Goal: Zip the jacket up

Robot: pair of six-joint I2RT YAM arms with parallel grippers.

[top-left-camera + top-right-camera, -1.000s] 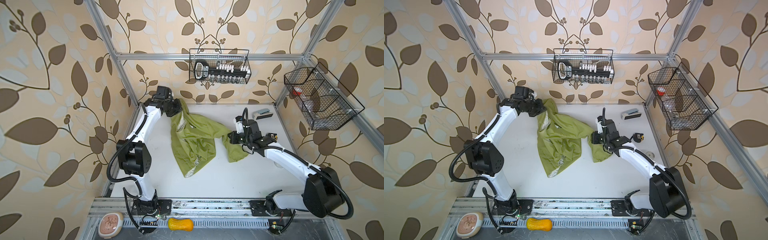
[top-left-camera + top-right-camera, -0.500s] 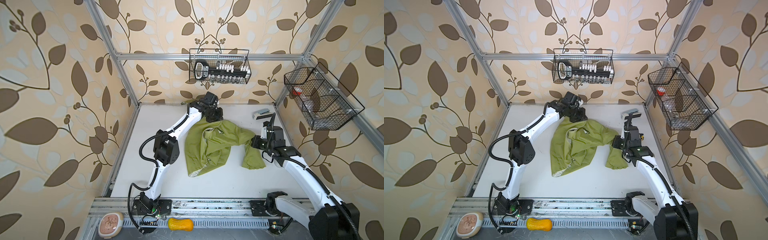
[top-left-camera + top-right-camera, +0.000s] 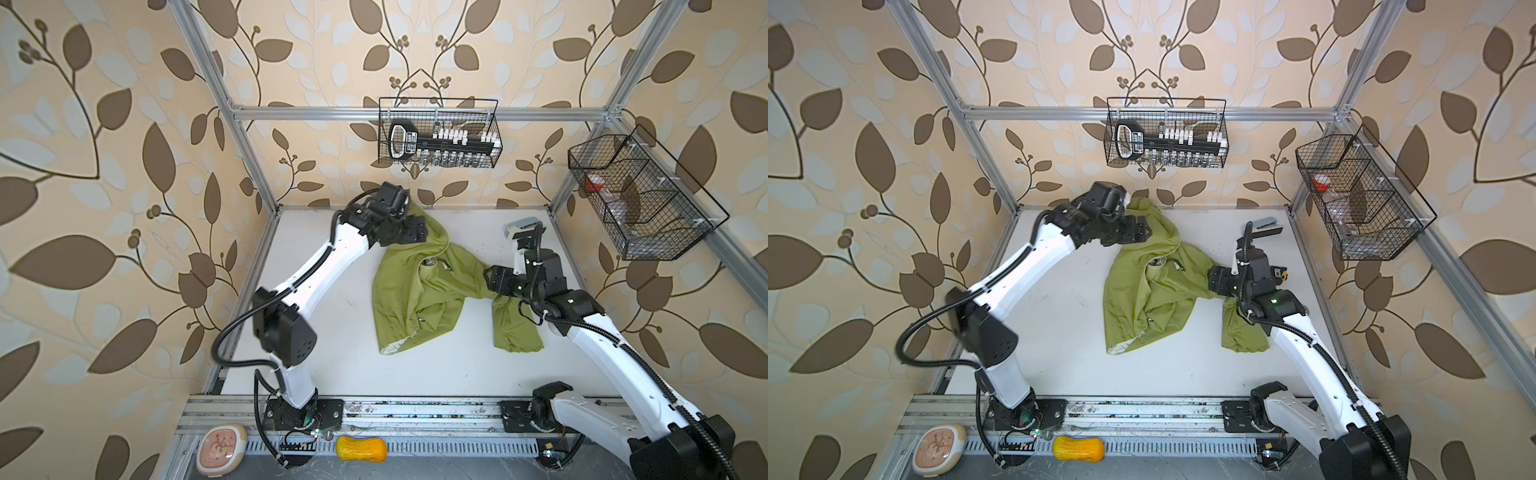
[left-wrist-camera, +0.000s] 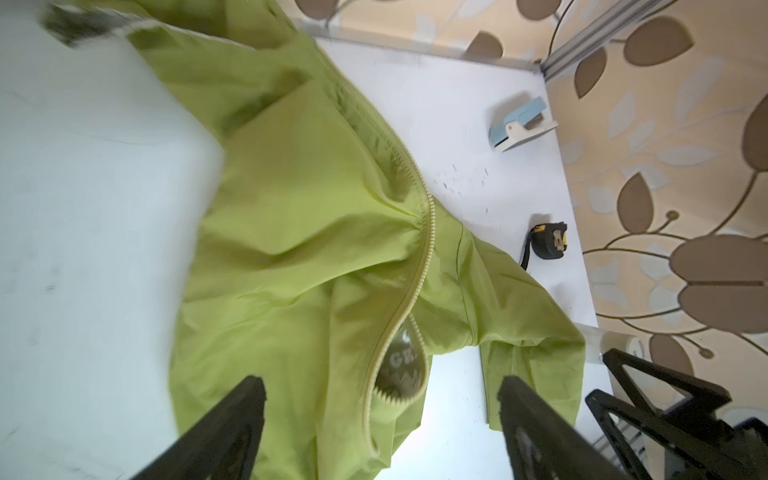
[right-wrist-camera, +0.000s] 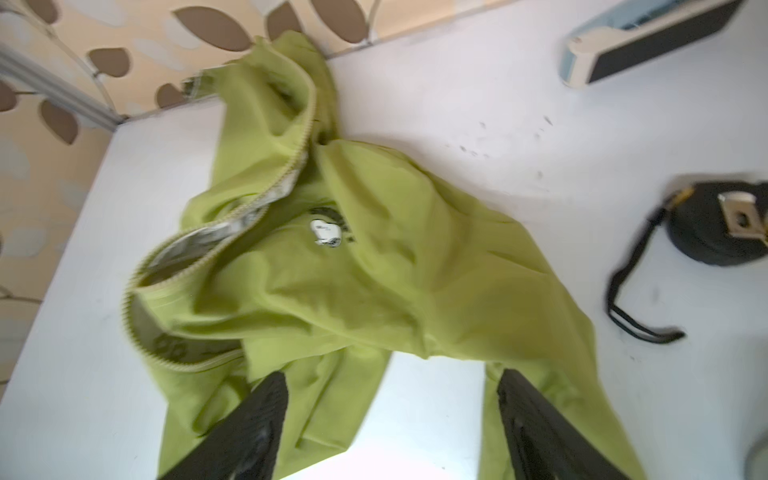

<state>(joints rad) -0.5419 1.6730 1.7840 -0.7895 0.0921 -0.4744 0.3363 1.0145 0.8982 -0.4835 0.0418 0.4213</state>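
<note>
Now that the left end effector (image 4: pixel 379 386) and right end effector (image 5: pixel 392 376) have spread wide, gripping nothing, the olive-green jacket (image 3: pixel 419 291) lies released beneath them, its zipper (image 4: pixel 428 249) gaping.

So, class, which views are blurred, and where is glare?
Left wrist view: jacket sharp along the zipper, smeared at the edges. Right wrist view: motion blur throughout, tape measure included; table glares white between the jaws. Both top views: crisp, evenly lit.

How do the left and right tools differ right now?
The left tool is at the jacket's neck end, over the zip's parted end; the right tool is at a sleeve. The left tool points rightward in both top views, the right tool leftward. Both are open.
</note>
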